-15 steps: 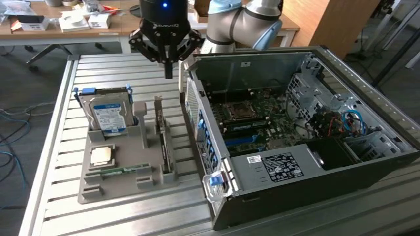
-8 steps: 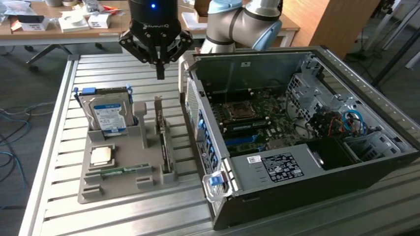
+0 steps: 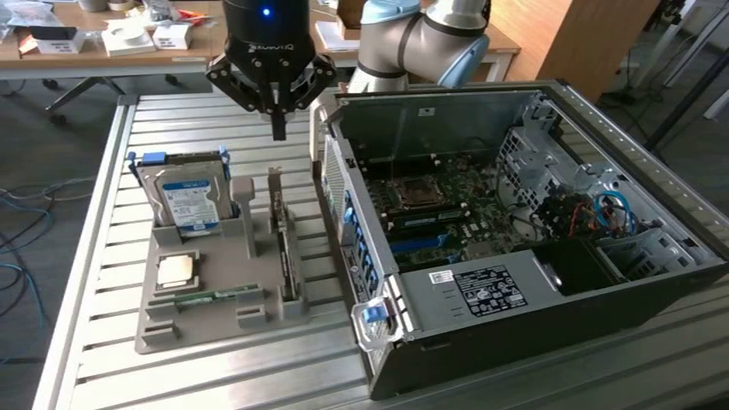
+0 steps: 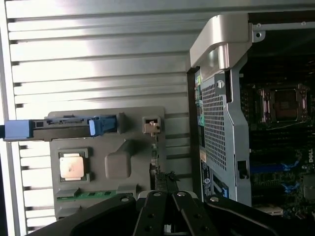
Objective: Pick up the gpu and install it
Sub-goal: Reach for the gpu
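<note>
The gpu (image 3: 279,235) stands on edge in a slot of the grey tray (image 3: 217,329), left of centre in the exterior view, with its metal end bracket at the far end (image 4: 151,126). The pincer (image 3: 278,128) hangs above it in the upper middle of the frame, pressed together, empty and touching nothing (image 4: 166,195). A hard drive (image 3: 188,201), a processor chip (image 3: 177,271) and a memory stick (image 3: 205,296) share the tray. The open computer case (image 3: 513,256) sits just beside it on the counter (image 3: 205,120).

Beside one open computer (image 3: 535,282), we count one tray (image 3: 162,331), one hard drive (image 3: 189,202), one processor (image 3: 177,270), one memory stick (image 3: 212,295), one gpu (image 3: 278,201).
</note>
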### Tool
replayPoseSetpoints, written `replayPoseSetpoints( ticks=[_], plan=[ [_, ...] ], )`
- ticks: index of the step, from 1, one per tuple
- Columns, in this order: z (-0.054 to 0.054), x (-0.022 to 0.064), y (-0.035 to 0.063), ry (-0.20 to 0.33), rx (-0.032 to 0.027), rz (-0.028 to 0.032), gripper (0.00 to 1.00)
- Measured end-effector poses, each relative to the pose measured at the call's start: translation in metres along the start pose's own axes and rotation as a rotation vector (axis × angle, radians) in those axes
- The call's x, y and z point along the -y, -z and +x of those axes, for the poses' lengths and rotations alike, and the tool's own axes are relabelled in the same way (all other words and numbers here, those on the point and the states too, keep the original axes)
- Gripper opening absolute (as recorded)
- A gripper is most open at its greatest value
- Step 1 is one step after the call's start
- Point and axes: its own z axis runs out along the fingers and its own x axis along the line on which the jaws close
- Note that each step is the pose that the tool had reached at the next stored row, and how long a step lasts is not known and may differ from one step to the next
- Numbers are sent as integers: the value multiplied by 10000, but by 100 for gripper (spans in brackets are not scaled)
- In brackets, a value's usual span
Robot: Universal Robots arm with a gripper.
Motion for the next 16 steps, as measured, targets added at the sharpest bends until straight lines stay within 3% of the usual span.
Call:
replayPoseSetpoints(
  ticks=[16],
  plan=[
    [1,385,18,0,0,1,11]
  ],
)
